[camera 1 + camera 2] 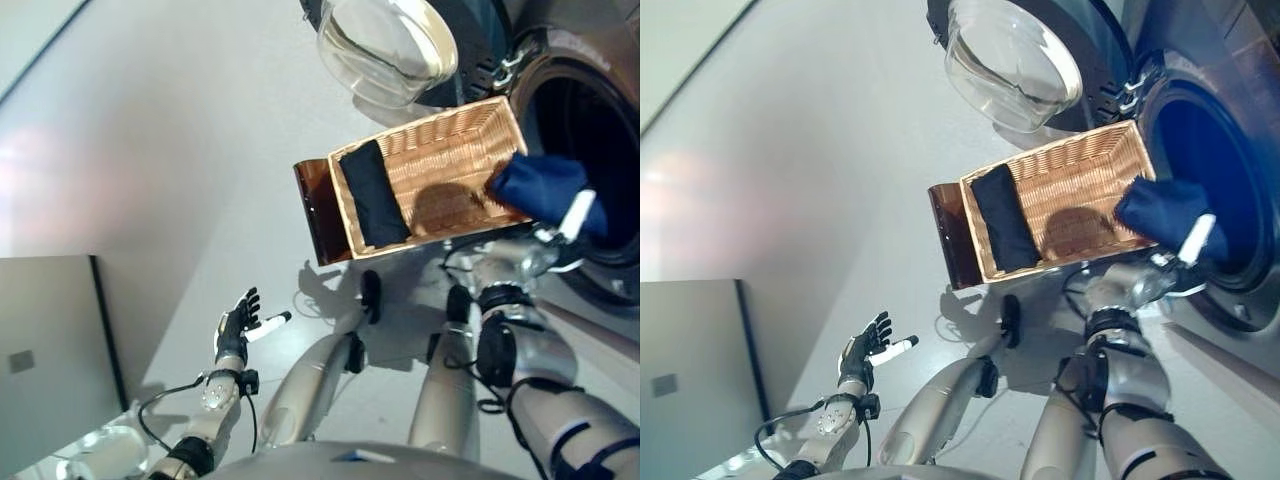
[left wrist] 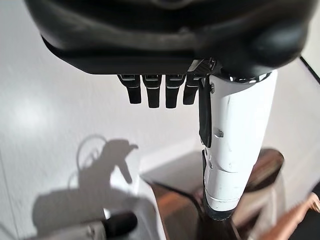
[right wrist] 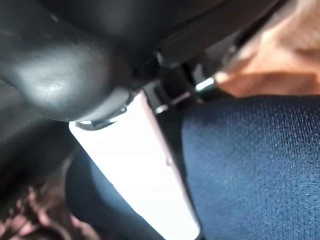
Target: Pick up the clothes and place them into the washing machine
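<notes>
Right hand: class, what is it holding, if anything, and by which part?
The right hand grips a dark blue cloth garment by its bunched lower edge, at the rim of the washing machine drum opening. Exact fold hidden.

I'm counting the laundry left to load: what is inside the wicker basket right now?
One dark folded cloth lies at one end of the wicker basket; the rest shows bare weave. The right hand holds a blue garment over the far corner, hiding what lies beneath.

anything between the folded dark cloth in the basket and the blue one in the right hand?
Only bare wicker basket floor lies between the folded dark cloth and the blue cloth held by the right hand, seen in both eye views.
</notes>
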